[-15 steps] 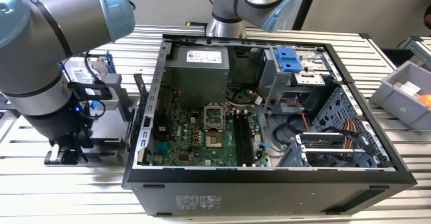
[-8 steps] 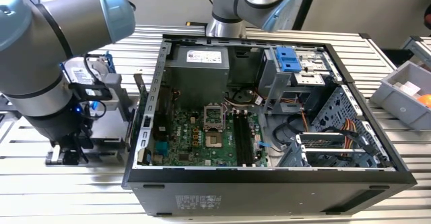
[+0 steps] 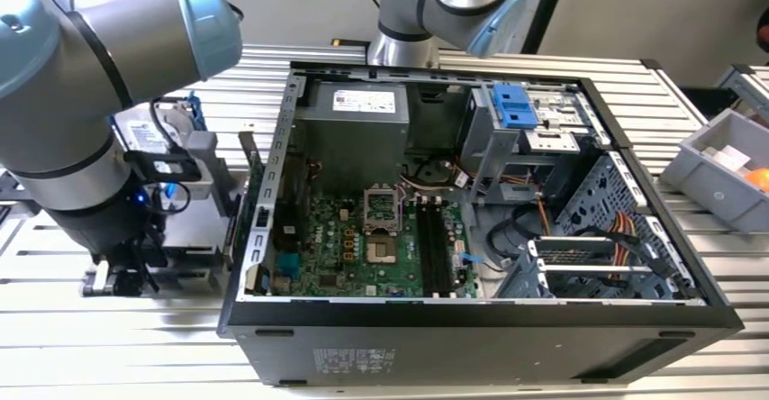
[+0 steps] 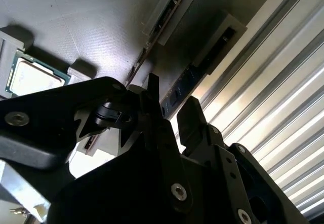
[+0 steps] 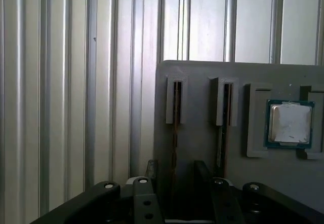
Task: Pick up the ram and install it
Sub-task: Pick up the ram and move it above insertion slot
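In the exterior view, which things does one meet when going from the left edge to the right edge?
Robot arm → processor socket → black memory slots → blue drive bracket → grey bin.

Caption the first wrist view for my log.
Open gripper straddles one ram stick standing in the grey holder that also carries a processor chip.

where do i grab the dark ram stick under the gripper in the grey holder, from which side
Pinch the dark, narrow ram stick across its two flat faces, coming straight down onto its exposed long edge: it stands on edge in the grey slotted holder. The open gripper straddles it so.
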Controlling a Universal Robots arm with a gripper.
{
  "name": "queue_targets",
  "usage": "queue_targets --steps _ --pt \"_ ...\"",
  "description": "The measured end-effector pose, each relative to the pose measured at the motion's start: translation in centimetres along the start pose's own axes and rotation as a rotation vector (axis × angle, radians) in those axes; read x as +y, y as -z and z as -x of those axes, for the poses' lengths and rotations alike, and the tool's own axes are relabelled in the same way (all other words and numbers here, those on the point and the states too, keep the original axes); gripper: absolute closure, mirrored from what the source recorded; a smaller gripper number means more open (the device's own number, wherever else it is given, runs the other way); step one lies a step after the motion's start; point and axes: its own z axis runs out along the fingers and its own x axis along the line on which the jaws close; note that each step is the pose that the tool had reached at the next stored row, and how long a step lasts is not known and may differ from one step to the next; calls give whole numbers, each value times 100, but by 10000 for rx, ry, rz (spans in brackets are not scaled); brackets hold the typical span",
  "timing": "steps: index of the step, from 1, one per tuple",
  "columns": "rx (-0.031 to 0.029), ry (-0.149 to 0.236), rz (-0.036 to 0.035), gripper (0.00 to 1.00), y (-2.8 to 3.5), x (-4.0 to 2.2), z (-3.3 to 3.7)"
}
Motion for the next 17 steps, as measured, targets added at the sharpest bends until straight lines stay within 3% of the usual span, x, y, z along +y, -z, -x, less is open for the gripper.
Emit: queue_targets --steps 17 --pt "-6 -147 1 0 -4 0 1"
